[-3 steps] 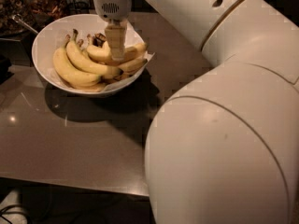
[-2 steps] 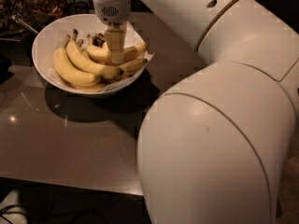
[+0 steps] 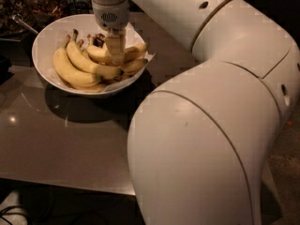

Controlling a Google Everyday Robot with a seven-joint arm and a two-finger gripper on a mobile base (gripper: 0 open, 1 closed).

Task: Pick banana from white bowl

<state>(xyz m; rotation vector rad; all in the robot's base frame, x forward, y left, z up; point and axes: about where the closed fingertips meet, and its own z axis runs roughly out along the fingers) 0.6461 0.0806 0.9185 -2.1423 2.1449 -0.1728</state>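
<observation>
The white bowl point(image 3: 42, 41) stands on the dark table at the upper left and holds several yellow bananas on crumpled white paper. Two fat, strongly curved bananas point(image 3: 77, 69) lie on its left side. A slimmer, gently curved banana point(image 3: 133, 52) lies across the right side, with another short one point(image 3: 133, 65) below it. My gripper point(image 3: 116, 53) points straight down into the bowl and its tip rests on or just above the slimmer banana, hiding that banana's middle. The arm's wrist point(image 3: 110, 15) stands directly above it.
The bowl sits on a glossy brown table point(image 3: 61, 144) whose front edge runs along the lower left. Dark clutter and a thin metal handle point(image 3: 23, 25) lie behind the bowl at the far left. My large white arm segments point(image 3: 201, 149) fill the right half.
The gripper stays over the same spot in the bowl, perhaps slightly lower. The big arm segment in the foreground has swung a little leftward. The bananas have not moved.
</observation>
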